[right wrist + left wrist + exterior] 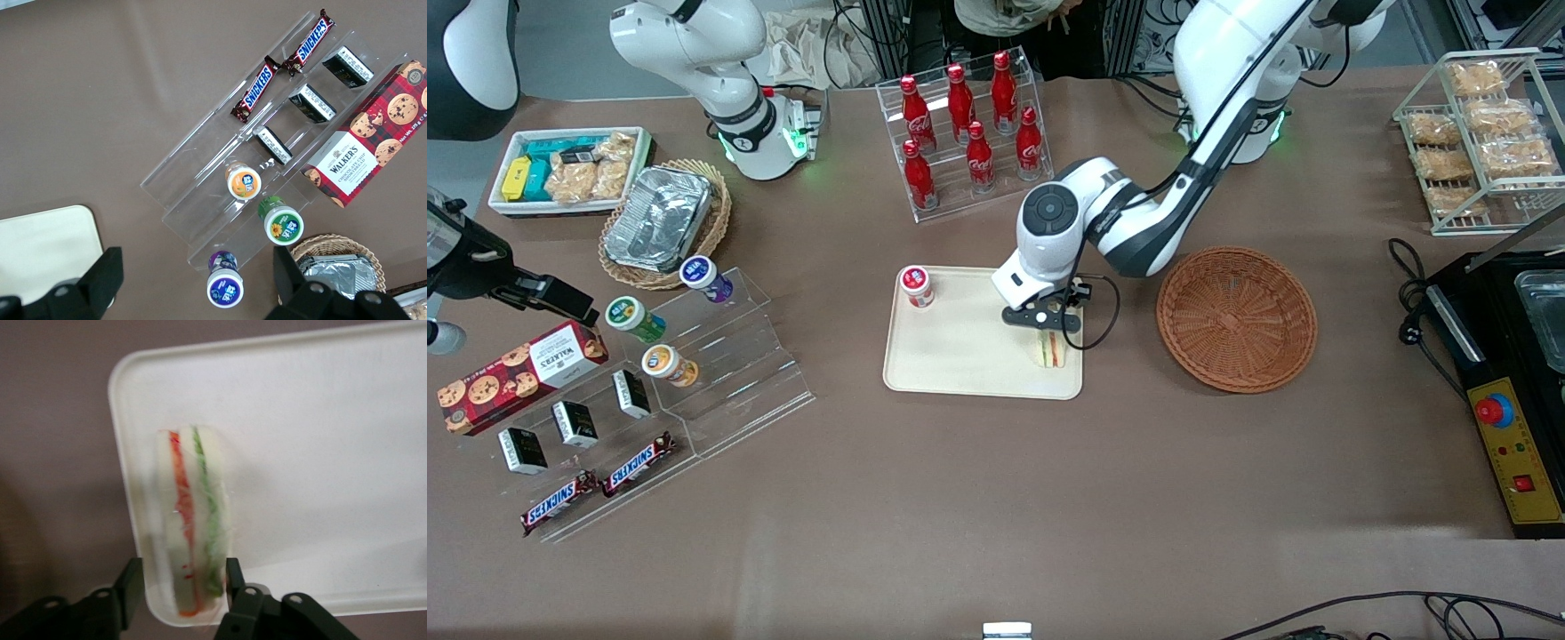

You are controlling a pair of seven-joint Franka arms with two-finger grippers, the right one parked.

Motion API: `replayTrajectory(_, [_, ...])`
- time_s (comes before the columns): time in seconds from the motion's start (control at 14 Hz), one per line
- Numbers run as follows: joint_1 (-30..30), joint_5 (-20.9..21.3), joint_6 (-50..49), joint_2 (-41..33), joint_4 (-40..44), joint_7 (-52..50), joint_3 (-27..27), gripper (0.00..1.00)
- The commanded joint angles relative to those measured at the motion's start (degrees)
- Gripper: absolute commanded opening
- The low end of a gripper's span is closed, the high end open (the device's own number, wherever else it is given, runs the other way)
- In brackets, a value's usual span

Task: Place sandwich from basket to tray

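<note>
Sandwich (192, 520) out of basket (1236, 318), now over tray (960, 351) corner nearest basket, upright on edge. Hand (185, 600) opening around it, fingers (131, 583) letting go of both bread faces. Left: finish release, withdraw. Count: one sandwich, one emptied basket, one tray, one red-lidded cup (916, 286) on tray.

Upper part of sandwich (1051, 350) hidden under the tool (1049, 327).

— From where does the front view look?
— From high above, down on the whole table (996, 498).
— And the wrist views?
— The left one looks close down on the tray (320, 453) with the gripper (180, 600) at 6 o'clock; the right one sees the tray's corner too.
</note>
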Motion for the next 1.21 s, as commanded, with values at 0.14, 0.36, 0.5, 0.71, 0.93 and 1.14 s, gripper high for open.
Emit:
replayTrajectory(0.14, [5.7,-0.1,-12.2,-7.4,3.4,4.8,-0.4,1.0])
replayTrajectory(0.36, [10.1,-1.4,-18.1,-12.6,4.0,13.0,-0.3,1.0])
replayTrajectory(0.5, [14.8,-5.3,-22.3,-15.4,4.1,21.2,-0.2,1.0])
replayTrajectory(0.71, [20.5,-6.1,-28.5,-20.2,4.0,31.0,-0.1,1.0])
replayTrajectory(0.93, [26.9,-5.5,-32.5,-24.6,4.0,40.5,0.2,0.99])
replayTrajectory(1.14, [34.4,-5.3,-35.4,-26.4,4.3,42.9,0.3,1.0])
